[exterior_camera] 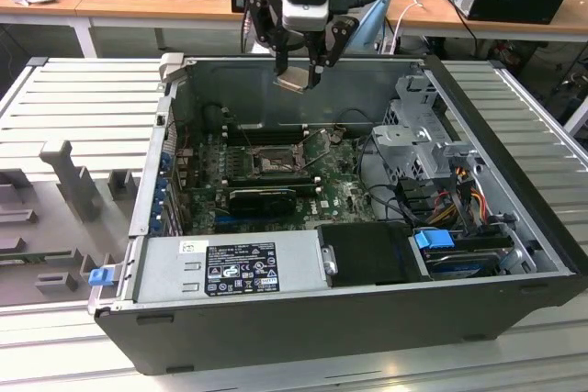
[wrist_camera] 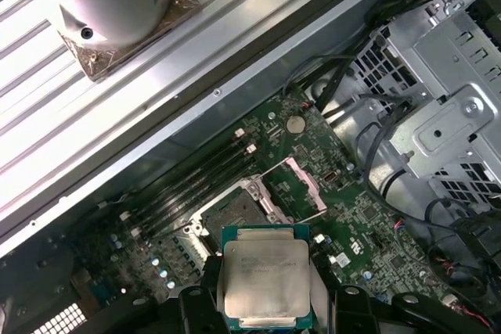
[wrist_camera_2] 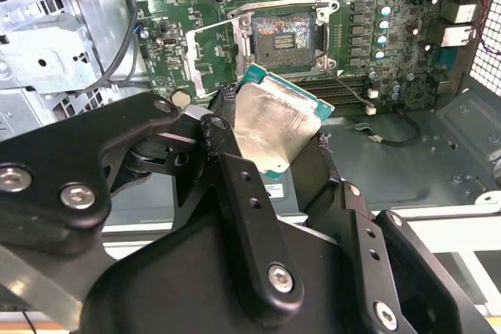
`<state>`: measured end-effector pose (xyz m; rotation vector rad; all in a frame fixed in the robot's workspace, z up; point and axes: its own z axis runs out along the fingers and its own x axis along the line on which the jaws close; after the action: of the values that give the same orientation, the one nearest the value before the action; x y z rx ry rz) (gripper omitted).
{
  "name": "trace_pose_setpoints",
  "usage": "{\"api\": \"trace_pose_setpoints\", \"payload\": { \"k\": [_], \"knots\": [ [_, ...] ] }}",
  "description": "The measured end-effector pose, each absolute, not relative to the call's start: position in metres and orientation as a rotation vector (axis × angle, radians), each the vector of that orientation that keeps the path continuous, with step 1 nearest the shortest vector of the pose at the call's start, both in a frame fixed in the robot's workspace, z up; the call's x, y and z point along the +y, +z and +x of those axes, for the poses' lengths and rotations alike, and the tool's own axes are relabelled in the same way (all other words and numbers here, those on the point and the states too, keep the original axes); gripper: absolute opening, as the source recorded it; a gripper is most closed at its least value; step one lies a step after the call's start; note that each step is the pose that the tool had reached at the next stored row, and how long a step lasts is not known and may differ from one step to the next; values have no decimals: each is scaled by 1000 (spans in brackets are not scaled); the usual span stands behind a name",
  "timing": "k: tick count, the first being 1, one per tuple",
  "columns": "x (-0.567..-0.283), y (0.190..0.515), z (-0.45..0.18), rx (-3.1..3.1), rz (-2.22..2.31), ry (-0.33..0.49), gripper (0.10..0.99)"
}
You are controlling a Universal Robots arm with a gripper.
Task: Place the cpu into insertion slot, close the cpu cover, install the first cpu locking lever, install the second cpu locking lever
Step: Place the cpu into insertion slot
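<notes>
Gripper (exterior_camera: 299,72) clamping cpu (wrist_camera: 266,275) by edges, hovering well above uncovered insertion slot (wrist_camera_2: 283,37); judging chip needs keeping level, sq. to slot.

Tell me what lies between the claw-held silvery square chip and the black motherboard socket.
Nothing blocks it. In both wrist views the pale silvery square cpu hangs apart from the open square black insertion slot, with only air between.

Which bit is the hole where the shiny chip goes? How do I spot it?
Look into the open computer case, at the green motherboard on its floor. In the middle sits the insertion slot: a square black socket with a metal rim, unlike the long thin memory slots beside it.
</notes>
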<state>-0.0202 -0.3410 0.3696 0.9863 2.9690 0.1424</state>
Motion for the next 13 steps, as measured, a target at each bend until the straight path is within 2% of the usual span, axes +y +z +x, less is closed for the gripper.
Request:
{"api": "trace_pose_setpoints", "payload": {
  "k": [13],
  "knots": [
    [-341,370,-20,2939,1066,142,525]
  ]
}}
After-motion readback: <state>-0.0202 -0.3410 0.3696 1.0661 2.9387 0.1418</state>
